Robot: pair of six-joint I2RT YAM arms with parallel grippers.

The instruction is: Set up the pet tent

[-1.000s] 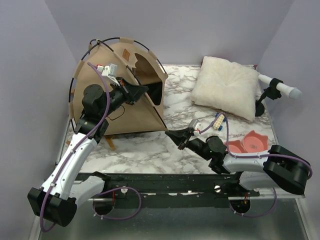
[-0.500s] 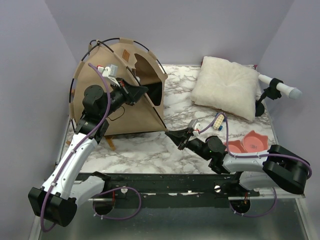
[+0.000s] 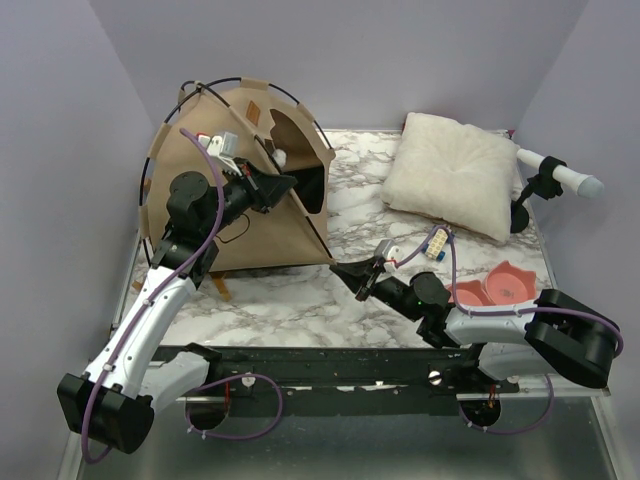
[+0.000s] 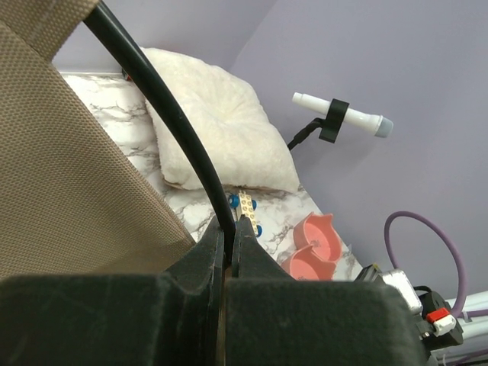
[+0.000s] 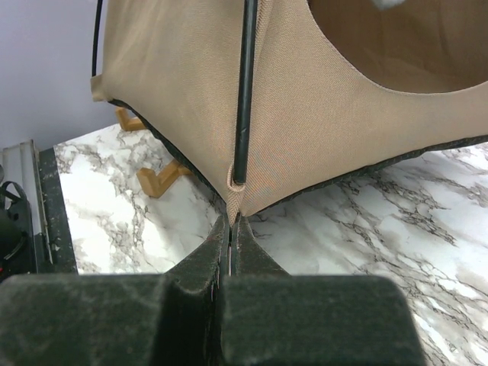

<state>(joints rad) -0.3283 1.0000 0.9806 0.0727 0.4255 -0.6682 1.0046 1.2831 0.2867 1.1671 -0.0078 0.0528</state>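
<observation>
Top external: pet tent (image 3: pixel 262 232) stood at the far left of the marble table (image 3: pixel 300 300).
Left gripper (image 3: pixel 288 182): clamped tight on a black pole (image 4: pixel 164 114) of the tent.
Right gripper (image 3: pixel 340 268): pinched closed on the tent's near corner (image 5: pixel 242 200).

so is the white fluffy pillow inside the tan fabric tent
No, the white fluffy pillow lies on the marble tabletop, apart from the tan fabric tent.
</observation>
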